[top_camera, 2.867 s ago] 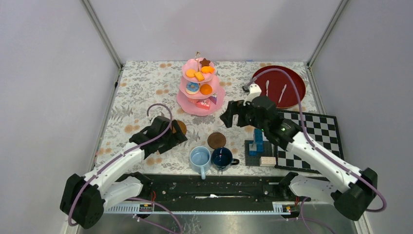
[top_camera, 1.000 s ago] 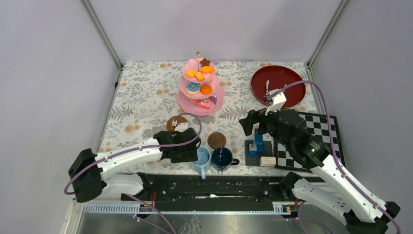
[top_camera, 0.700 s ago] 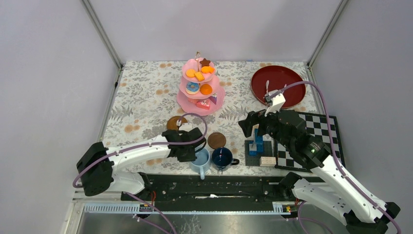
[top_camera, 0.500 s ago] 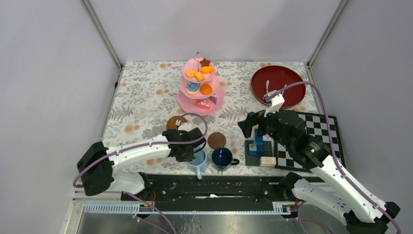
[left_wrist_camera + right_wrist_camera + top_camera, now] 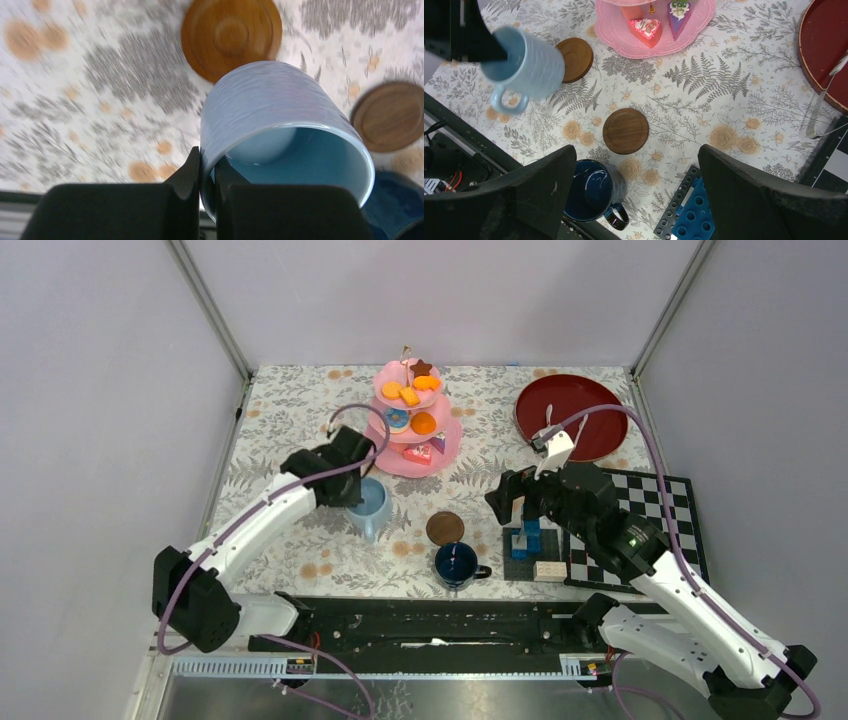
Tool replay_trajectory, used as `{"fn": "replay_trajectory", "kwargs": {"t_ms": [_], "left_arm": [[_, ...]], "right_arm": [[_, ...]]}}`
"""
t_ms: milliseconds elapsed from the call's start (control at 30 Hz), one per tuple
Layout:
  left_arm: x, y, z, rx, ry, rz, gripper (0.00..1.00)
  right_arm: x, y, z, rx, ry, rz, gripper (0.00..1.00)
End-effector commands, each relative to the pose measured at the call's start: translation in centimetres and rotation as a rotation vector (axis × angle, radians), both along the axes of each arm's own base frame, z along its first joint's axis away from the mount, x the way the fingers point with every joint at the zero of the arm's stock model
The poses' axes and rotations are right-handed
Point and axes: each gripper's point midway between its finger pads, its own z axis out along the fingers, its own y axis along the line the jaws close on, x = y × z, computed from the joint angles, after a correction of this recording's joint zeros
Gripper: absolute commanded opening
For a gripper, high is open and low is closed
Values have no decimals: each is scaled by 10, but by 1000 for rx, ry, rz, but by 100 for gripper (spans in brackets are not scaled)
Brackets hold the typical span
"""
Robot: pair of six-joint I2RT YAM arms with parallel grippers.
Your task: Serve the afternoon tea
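The left pincer (image 5: pixel 206 161) is shut tight on the light-blue mug (image 5: pixel 280 115). The rim of the mug is pinched between the two fingers, with one finger inside the mug and one outside on its wall. The mug is held roughly upright, with its open mouth turned up and its handle pointing to the front of the desk. It is seen just over one brown saucer (image 5: pixel 231 35), and part of that saucer is hidden by it. The mug is near the pink stand (image 5: pixel 385 462), on its left side.

The right pincer (image 5: pixel 636 150) is spread wide. Nothing is held by it and nothing is touched by it. It is held up over the desk (image 5: pixel 290 420). The second brown saucer (image 5: pixel 625 130) and the dark-blue mug (image 5: pixel 594 190) are seen below it, between its two fingers.

The dark-blue mug is set upright near the front edge of the desk, close to the second saucer but not on it. Small toy cakes (image 5: pixel 646 26) are laid on the bottom plate of the pink stand. A blue block stack (image 5: pixel 527 530) is placed just right of the dark-blue mug.
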Motion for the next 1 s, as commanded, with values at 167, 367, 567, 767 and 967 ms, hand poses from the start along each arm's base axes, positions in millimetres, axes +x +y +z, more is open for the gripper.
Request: {"fn": "replay_trajectory", "kwargs": {"t_ms": [167, 367, 567, 767, 967], "left_arm": [[99, 22, 36, 200, -197, -311, 0], [126, 27, 15, 202, -163, -379, 0], [135, 15, -3, 126, -136, -426, 0], [141, 12, -19, 109, -105, -432, 0], [135, 21, -33, 136, -74, -397, 4]], "right_arm": [[-2, 12, 14, 30, -39, 69, 98], [-1, 15, 12, 20, -31, 86, 98], [3, 17, 9, 4, -23, 82, 98], [6, 22, 3, 0, -1, 88, 98], [6, 25, -4, 1, 32, 85, 98]]}}
